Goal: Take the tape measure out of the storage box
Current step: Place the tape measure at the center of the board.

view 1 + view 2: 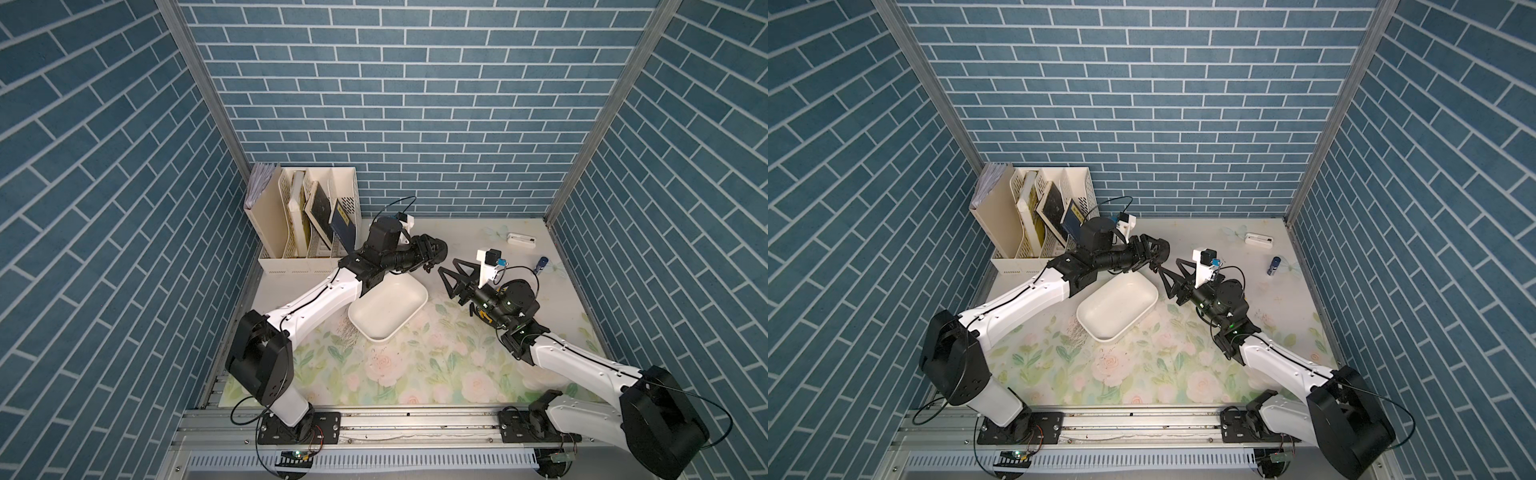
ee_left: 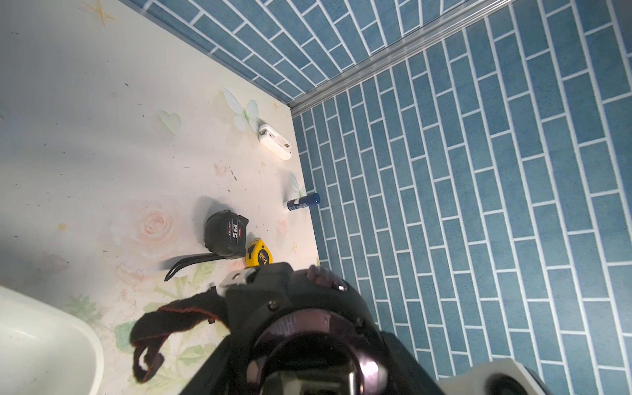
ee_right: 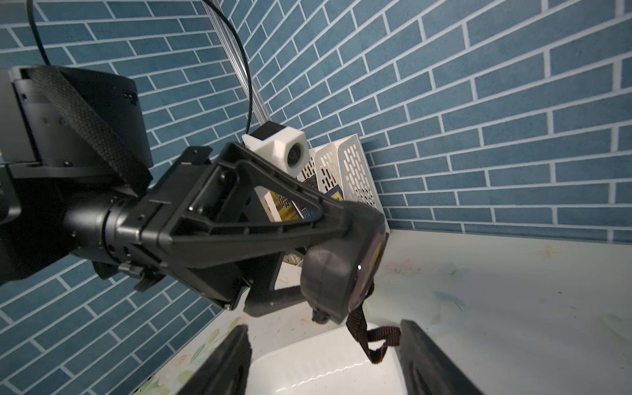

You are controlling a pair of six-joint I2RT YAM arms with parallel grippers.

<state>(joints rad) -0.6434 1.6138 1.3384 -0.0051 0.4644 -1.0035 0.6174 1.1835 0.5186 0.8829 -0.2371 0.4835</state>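
My left gripper (image 1: 432, 249) (image 1: 1154, 249) is shut on a black tape measure (image 3: 342, 263), held in the air just past the far corner of the storage box (image 1: 386, 309) (image 1: 1117, 309). In the left wrist view the tape measure (image 2: 307, 325) fills the space between the jaws. Its black strap (image 3: 372, 338) (image 2: 160, 328) dangles over the box's rim (image 3: 325, 369). The white box shows nothing inside. My right gripper (image 1: 446, 265) (image 3: 325, 326) stands open close by, its fingers either side of the strap without touching it.
In the left wrist view a second black tape measure (image 2: 227, 232) and a small yellow one (image 2: 260, 256) lie on the table. A cream file holder with books (image 1: 307, 224) stands at the back left. A white device (image 1: 521, 240) and a blue tube (image 1: 541, 264) lie at the back right.
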